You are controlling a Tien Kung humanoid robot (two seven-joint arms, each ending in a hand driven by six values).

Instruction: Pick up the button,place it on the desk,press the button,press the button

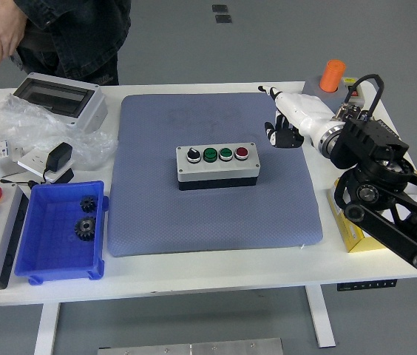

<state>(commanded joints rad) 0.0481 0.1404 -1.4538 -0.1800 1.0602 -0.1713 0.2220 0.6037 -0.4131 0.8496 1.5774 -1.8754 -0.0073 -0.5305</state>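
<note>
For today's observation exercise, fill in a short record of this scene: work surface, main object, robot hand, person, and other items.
work surface: blue mat on a white table
main object: grey button box on the mat, four controls on top
robot hand: right hand raised beyond the box's right end, touching nothing
person: at the far left corner, hand holding another button panel
other items: blue bin holding two gears
</note>
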